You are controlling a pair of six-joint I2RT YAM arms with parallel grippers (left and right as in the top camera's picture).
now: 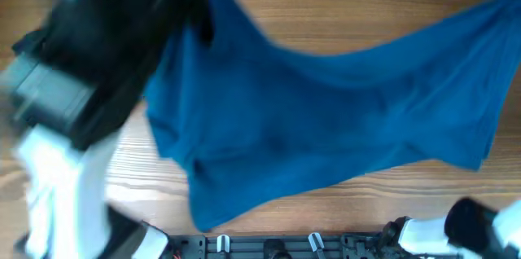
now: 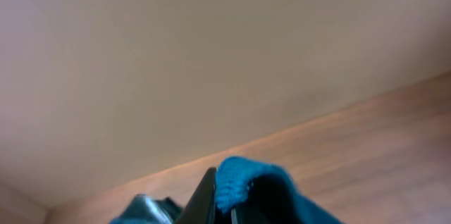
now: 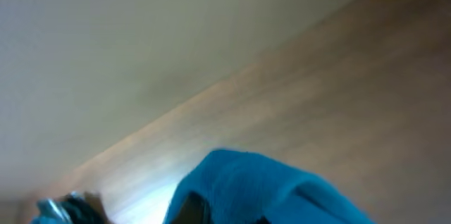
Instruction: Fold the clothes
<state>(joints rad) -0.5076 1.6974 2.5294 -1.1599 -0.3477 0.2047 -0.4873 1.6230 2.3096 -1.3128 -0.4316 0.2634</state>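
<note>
Clothes [image 1: 326, 120] hung spread over the table [image 1: 342, 6], no fold made yet; left gripper [image 2: 225, 197] and right gripper [image 3: 194, 213] each clamped a blue edge.

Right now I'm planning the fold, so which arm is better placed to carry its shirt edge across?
Probably left: the left gripper pinches the shirt beside its broad bulk; the right gripper holds the narrower, stretched end.
</note>
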